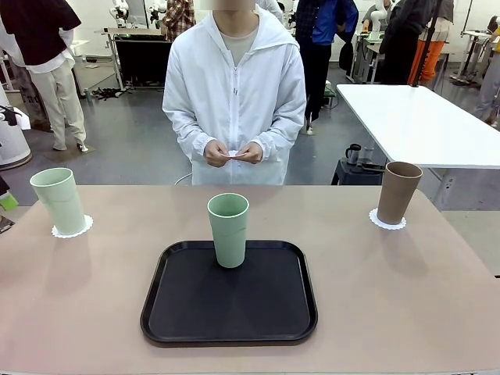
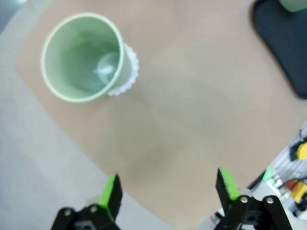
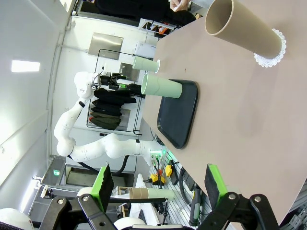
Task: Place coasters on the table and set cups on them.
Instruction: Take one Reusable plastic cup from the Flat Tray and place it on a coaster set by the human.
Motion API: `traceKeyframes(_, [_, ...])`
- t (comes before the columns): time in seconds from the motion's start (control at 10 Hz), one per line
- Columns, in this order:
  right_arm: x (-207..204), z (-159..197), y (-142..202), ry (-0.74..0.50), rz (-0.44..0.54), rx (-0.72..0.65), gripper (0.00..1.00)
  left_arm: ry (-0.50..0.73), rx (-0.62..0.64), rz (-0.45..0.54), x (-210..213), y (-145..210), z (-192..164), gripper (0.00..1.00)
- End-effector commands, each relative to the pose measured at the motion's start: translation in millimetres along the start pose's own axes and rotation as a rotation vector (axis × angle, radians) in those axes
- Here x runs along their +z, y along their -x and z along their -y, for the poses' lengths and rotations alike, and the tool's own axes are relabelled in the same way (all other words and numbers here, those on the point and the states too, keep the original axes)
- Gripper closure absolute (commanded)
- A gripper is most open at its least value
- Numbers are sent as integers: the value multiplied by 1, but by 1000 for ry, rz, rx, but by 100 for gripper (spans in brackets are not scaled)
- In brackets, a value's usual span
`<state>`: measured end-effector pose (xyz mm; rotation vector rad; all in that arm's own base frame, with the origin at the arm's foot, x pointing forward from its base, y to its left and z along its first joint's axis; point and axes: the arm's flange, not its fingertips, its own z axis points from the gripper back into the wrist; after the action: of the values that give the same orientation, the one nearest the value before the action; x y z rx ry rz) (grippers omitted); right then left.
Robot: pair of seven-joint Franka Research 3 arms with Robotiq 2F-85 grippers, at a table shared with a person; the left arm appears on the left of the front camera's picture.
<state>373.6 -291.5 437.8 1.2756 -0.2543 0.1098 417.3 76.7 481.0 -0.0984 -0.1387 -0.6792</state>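
Observation:
One pale green cup (image 1: 58, 201) stands on a lacy white coaster (image 1: 72, 228) at the table's (image 1: 391, 297) far left. A second green cup (image 1: 228, 230) stands on the black tray (image 1: 229, 312) in the middle. At the far right a brown cup (image 1: 398, 192) rests on its coaster (image 1: 387, 222). The person's hands hold another white coaster (image 1: 234, 154) at the far side. My left gripper (image 2: 169, 189) hangs open above the table edge, short of the left green cup (image 2: 84, 57) and its coaster (image 2: 128, 72). My right gripper (image 3: 157, 184) is open, back from the brown cup (image 3: 244, 28).
A white rectangular table (image 1: 422, 125) stands behind at the right. The tray's corner (image 2: 283, 43) shows in the left wrist view. The right wrist view also takes in the tray (image 3: 180, 115) with its green cup (image 3: 160, 87). Bare tabletop lies around the tray.

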Motion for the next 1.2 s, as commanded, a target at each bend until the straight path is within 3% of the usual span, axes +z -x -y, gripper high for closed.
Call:
traceKeyframes(0.0, [-1,-1,0,5,2,1,0,6,-21,-1,3,1,0,0])
traceKeyframes(0.1, [-1,-1,0,5,2,1,0,0,0,0,0,0,0,0])
traceKeyframes(0.2, [-1,-1,0,5,2,1,0,158,153,143,25,16,5,0])
traceKeyframes(0.4, [-1,-1,0,5,2,1,0,425,269,277,35,60,2,0])
traceKeyframes(0.7, [-1,-1,0,5,2,1,0,596,351,378,38,112,-22,0])
traceKeyframes(0.9, [-1,-1,0,5,2,1,0,834,314,478,25,150,-50,0])
traceKeyframes(1.1, [-1,-1,0,5,2,1,0,985,256,582,8,178,-77,0])
